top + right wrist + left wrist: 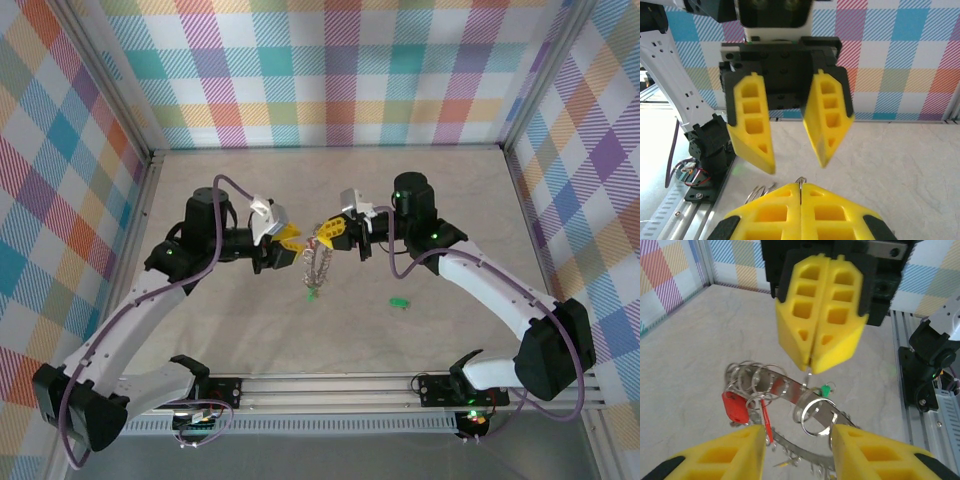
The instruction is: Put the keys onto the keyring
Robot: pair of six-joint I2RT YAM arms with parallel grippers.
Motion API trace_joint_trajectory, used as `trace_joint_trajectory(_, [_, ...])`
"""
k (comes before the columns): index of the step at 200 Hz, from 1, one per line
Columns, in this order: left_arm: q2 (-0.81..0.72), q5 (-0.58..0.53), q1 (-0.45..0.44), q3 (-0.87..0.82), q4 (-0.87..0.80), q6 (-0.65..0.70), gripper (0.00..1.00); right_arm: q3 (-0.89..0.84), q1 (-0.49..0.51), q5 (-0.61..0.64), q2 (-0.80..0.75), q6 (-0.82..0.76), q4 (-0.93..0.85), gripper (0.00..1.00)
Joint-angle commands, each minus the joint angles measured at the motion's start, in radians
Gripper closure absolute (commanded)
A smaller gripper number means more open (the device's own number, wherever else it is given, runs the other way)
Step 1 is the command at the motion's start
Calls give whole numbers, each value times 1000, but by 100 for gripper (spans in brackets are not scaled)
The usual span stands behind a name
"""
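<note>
- In the top view we see the two arms meeting nose to nose at the middle of the frame, above the table (450,200).
- The right gripper (327,236) is closed. In the right wrist view its yellow fingers (765,215) press together along the bottom edge, and a thin loop of wire stands out of the seam at their tip.
- In the left wrist view we see that same right gripper (811,365) at upper centre, with the wire pinched at its tip and running down to the keyring (785,387) below.
- The keyring (317,262) hangs between the two grippers in the top view, just below centre, off the table.
- We count several keys (757,377) bunched on it. A red tag (735,407) sits at lower left and a small green tag (826,390) just right of centre.
- The left gripper (290,240) stands open and holds nothing. In the right wrist view its two fingers (752,125) are spread apart at centre frame, with bare table top between them.
- One green-tagged key (400,302) lies alone on the table, right of the hanging bunch and well apart from it.
</note>
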Motion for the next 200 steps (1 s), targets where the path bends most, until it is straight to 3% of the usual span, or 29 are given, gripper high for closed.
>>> trace_joint_trajectory(1, [-51,13,17,27,-78,80,60,25,9,-24,-31,-64,8,100])
trace_joint_trajectory(32, [-41,33,27,44,-115,123,60,25,12,-36,-35,-101,-4,100])
trace_joint_trajectory(84, [6,27,21,25,14,87,61,34,20,-60,-35,-129,-11,100])
trace_joint_trajectory(127, [32,10,-13,9,120,52,68,35,35,-50,-33,-128,-5,100])
trace_joint_trajectory(159, [41,14,-34,6,108,64,78,36,39,-36,-26,-104,22,100])
trace_joint_trajectory(200, [22,13,-38,4,34,105,75,39,40,-28,-22,-98,27,100])
